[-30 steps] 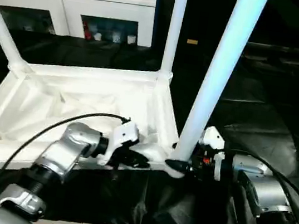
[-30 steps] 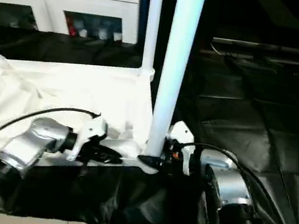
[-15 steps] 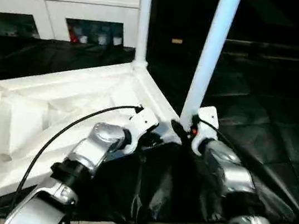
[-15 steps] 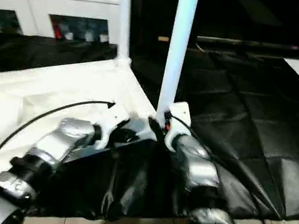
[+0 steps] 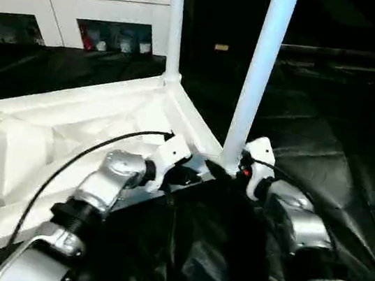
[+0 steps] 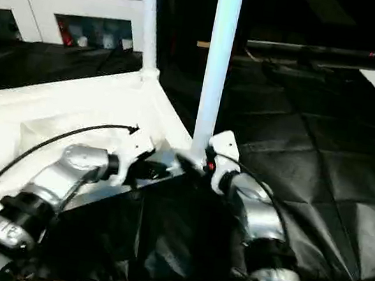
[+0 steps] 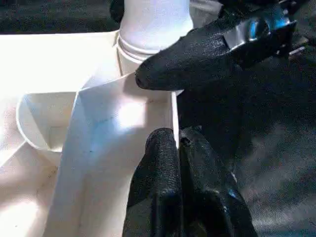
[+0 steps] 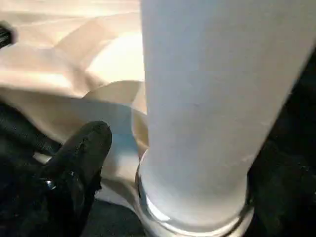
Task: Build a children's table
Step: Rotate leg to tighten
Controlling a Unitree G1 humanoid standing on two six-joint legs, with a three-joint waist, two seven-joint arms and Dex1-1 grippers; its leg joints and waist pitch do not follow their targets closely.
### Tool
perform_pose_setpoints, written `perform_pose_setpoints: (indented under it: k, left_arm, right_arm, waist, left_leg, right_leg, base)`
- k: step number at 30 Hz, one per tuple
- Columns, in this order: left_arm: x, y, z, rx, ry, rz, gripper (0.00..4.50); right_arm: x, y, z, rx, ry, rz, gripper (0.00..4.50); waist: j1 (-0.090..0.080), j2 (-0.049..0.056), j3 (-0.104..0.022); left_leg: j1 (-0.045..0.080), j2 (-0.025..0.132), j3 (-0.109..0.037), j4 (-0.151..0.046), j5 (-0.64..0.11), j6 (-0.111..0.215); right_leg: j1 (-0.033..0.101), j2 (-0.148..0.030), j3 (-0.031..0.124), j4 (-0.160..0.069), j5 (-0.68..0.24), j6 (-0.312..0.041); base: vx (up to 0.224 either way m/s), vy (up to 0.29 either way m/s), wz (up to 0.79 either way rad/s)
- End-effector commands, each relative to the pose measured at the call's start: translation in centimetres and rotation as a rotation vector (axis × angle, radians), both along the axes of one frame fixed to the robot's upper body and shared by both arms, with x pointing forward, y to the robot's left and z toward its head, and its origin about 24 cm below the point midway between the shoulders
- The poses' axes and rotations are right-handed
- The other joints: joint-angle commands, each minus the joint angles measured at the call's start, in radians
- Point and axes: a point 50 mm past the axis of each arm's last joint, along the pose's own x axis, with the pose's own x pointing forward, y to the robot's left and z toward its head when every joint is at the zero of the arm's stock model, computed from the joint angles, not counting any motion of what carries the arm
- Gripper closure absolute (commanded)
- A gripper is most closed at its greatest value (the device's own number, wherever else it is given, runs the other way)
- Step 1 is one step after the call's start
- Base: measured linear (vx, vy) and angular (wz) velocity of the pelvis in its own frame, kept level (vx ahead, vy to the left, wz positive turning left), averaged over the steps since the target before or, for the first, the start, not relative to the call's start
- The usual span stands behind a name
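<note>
**Children's table upside down, near leg seated at the corner socket**

Children's table (image 5: 69, 130) — small, white, plastic, square-topped — lies inverted on a black sheet (image 5: 326, 154), ribbed underside up. 2 long round tapered white legs stand upright: the far leg (image 5: 173, 25) at the back corner and the near leg (image 5: 257, 73) in the corner socket closest to the robot. A third leg stub shows at the left edge.

The left gripper (image 7: 177, 148) has its 2 black fingers closed on the thin edge wall of the table's rim right beside that near socket. The right gripper (image 8: 163, 163) sits at the base of the near leg; 1 black finger (image 8: 81, 148) shows beside the leg, apart from it, and the claw is spread, not pinching the leg.

Risks, as a judgement: if the near leg is not fully home, it could lean or pop out; a sideways nudge from either arm could slide the light table on the slick sheet.

Containers: a white cabinet with glass doors (image 5: 79, 15) stands behind — small coloured items sit behind the glass, too small to identify.
</note>
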Motion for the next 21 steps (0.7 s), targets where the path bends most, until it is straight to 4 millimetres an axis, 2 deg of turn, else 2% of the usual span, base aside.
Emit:
perform_pose_setpoints:
  k: [1, 2, 3, 4, 5, 7, 11, 18, 21]
  left_arm:
    - [-0.7, -1.2, 1.9, -0.089, -0.052, -0.163, 4.50]
    - [-0.8, -1.0, 1.9, -0.087, -0.045, -0.180, 4.50]
    - [-0.9, -0.8, 1.9, -0.085, -0.040, -0.190, 4.50]
    - [-0.9, -0.5, 1.8, -0.081, -0.036, -0.195, 4.50]
    - [-0.9, -0.3, 1.8, -0.077, -0.030, -0.197, 4.50]
    - [-1.0, 0.2, 1.8, -0.067, -0.021, -0.213, 4.50]
    - [-1.3, 1.1, 1.6, -0.047, 0.000, -0.240, 4.50]
    - [-1.6, 1.8, 1.5, -0.035, 0.021, -0.260, 4.50]
    - [-1.6, 1.9, 1.5, -0.032, 0.022, -0.259, 4.50]
  right_arm:
    - [-1.7, 0.5, -0.7, 0.005, 0.052, 0.199, 0.18]
    - [-1.9, 0.2, -0.6, 0.011, 0.056, 0.233, 0.18]
    - [-2.1, -0.1, -0.4, 0.019, 0.063, 0.262, 0.18]
    - [-2.4, -0.4, -0.3, 0.025, 0.069, 0.291, 0.18]
    - [-2.6, -0.6, -0.1, 0.031, 0.075, 0.317, 0.18]
    - [-2.8, -1.0, 0.0, 0.035, 0.088, 0.354, 0.44]
    - [-3.4, -1.6, -0.1, 0.012, 0.130, 0.429, 0.67]
    - [-3.7, -1.6, -0.1, 0.004, 0.140, 0.459, 1.35]
    - [-3.8, -1.5, -0.2, 0.001, 0.142, 0.470, 1.51]
  waist:
    - [0.006, -0.009, -0.067]
    - [0.016, -0.008, -0.066]
    - [0.023, -0.007, -0.065]
    - [0.025, -0.007, -0.064]
    - [0.028, -0.007, -0.062]
    - [0.031, -0.007, -0.061]
    - [0.034, -0.007, -0.061]
    - [0.042, -0.007, -0.062]
    - [0.046, -0.007, -0.063]
  left_leg:
    - [0.012, 0.084, -0.046, -0.062, -0.160, 0.105]
    - [0.013, 0.086, -0.044, -0.061, -0.166, 0.107]
    - [0.014, 0.089, -0.043, -0.063, -0.173, 0.109]
    - [0.015, 0.090, -0.043, -0.064, -0.175, 0.107]
    - [0.018, 0.090, -0.043, -0.066, -0.197, 0.093]
    - [0.023, 0.089, -0.042, -0.067, -0.218, 0.075]
    - [0.021, 0.090, -0.044, -0.070, -0.222, 0.060]
    - [0.022, 0.089, -0.044, -0.069, -0.215, 0.053]
    - [0.022, 0.089, -0.044, -0.068, -0.200, 0.054]
  right_leg:
    - [0.042, -0.101, 0.055, -0.062, -0.172, -0.252]
    - [0.044, -0.099, 0.054, -0.061, -0.180, -0.248]
    - [0.041, -0.095, 0.053, -0.062, -0.187, -0.243]
    - [0.040, -0.095, 0.053, -0.061, -0.190, -0.243]
    - [0.037, -0.095, 0.053, -0.065, -0.219, -0.243]
    - [0.034, -0.095, 0.055, -0.068, -0.254, -0.235]
    - [0.034, -0.096, 0.055, -0.068, -0.270, -0.229]
    - [0.033, -0.098, 0.056, -0.069, -0.277, -0.221]
    - [0.034, -0.098, 0.056, -0.066, -0.253, -0.225]
  base:
    - [0.000, 0.000, 0.00]
    - [0.000, 0.000, 0.00]
    - [0.000, 0.000, 0.00]
    - [0.000, 0.000, 0.00]
    - [0.000, 0.000, 0.00]
    - [0.000, 0.000, 0.00]
    - [0.000, 0.000, 0.00]
    - [0.000, 0.000, 0.00]
    - [0.000, 0.000, 0.00]
